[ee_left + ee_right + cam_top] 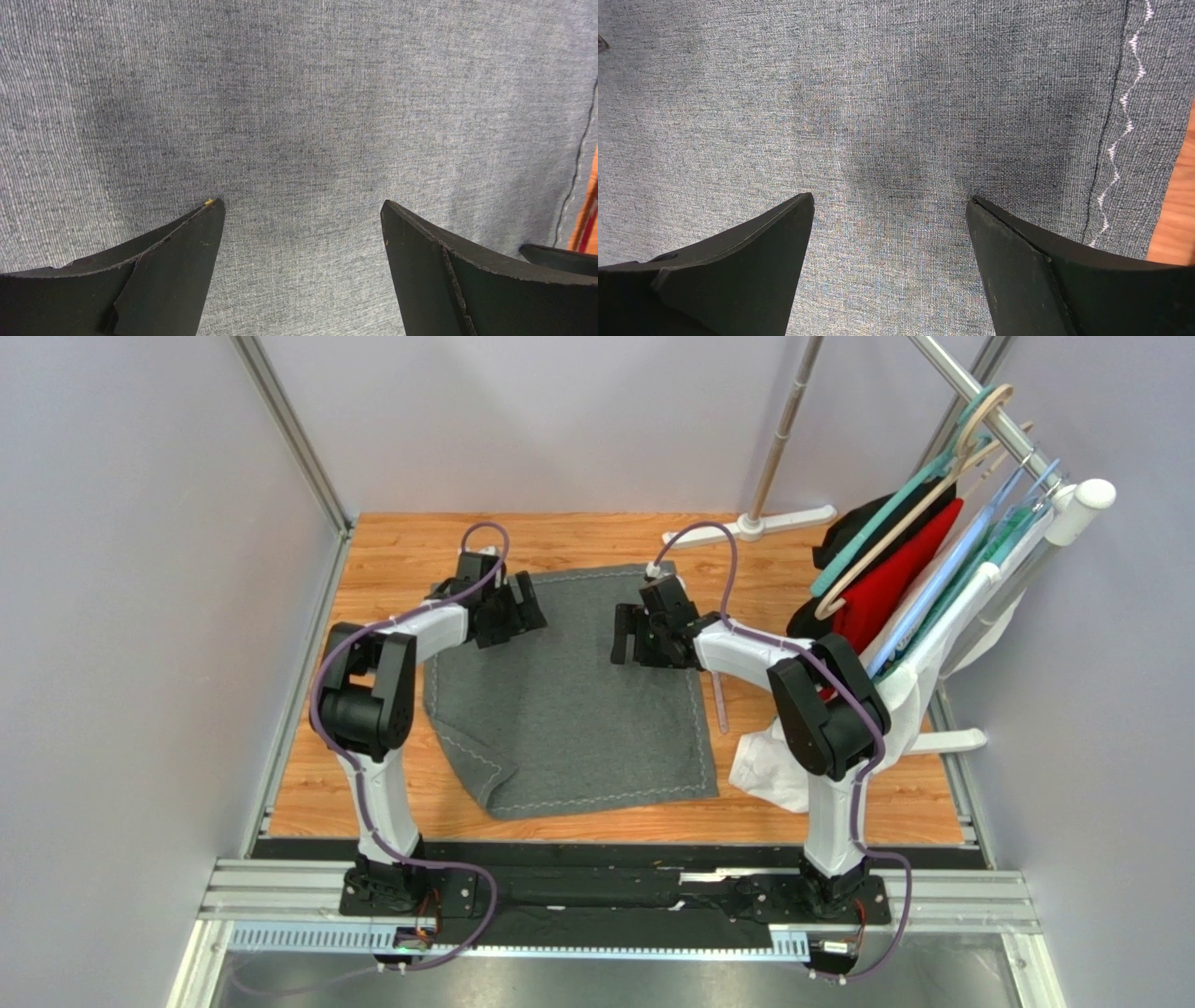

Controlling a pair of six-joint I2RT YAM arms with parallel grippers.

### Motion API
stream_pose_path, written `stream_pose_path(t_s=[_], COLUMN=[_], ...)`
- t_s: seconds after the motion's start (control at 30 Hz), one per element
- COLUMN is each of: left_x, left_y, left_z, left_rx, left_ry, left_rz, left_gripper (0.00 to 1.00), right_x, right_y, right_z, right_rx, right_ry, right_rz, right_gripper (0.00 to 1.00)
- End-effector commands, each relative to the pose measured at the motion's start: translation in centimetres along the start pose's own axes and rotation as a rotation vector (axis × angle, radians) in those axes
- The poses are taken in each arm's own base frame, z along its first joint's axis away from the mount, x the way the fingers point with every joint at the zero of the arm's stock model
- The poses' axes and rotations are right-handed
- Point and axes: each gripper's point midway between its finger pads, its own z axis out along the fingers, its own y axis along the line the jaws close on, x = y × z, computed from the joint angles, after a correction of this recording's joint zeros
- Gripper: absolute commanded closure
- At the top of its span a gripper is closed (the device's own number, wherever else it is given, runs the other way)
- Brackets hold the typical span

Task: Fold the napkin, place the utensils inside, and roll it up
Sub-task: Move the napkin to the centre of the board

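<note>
Overhead, the left end effector (pixel 522 616) stood directly above the far-left part of the napkin (pixel 575 714), jaws wide and nothing between them. In the left wrist view both fingertips (pixel 208 213) pointed down at bare grey weave. Whether they touched the cloth could not be told. A dark seam and a sliver of the desk (pixel 592 210) showed at the right margin of that view, so one cloth edge lay just beside this end effector.

The napkin lay spread on the desk (pixel 393 560) with its near-left corner folded over, slightly skewed. From both end effectors its main area extended toward the arm bases. Its far edge ran left to right just beyond them.

The right end effector (pixel 624 634) stood above the far-right part of the napkin, facing the left one, jaws equally wide and empty. In the right wrist view the zigzag stitching (pixel 1120 126) ran past its right fingertip, with the cloth edge and bare desk just outside it.

A thin pale stick (pixel 720 703), probably one of the utensils, lay beside the napkin's right edge on the base side of the right end effector, with its long axis running far to near. The count could not be told. The right arm was clearly the nearer one.

Judgement: the fold was not yet begun. It turned on both end effectors taking the far edge and carrying it toward the bases.
</note>
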Motion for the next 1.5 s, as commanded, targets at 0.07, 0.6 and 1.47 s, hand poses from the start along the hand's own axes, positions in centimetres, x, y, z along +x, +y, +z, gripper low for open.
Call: stream_pose_path(t_s=[0.07, 0.6, 1.47], left_x=[-0.2, -5.1, 15.1], left_y=[-2.3, -7.8, 1.5], left_z=[1.2, -5.7, -18.1], left_rx=[0.055, 0.056, -0.265], left_ry=[0.035, -0.177, 0.066], left_rz=[0.022, 0.243, 0.410], left_gripper=[0.08, 0.08, 0.23], right_x=[2.7, -2.5, -3.5], right_y=[-3.5, 0.2, 3.7], right_z=[-0.9, -5.0, -8.3], right_rx=[0.101, -0.017, -0.179], right_ry=[0.082, -0.069, -0.117], right_rz=[0.048, -0.075, -0.047], right_gripper=[0.11, 0.12, 0.12])
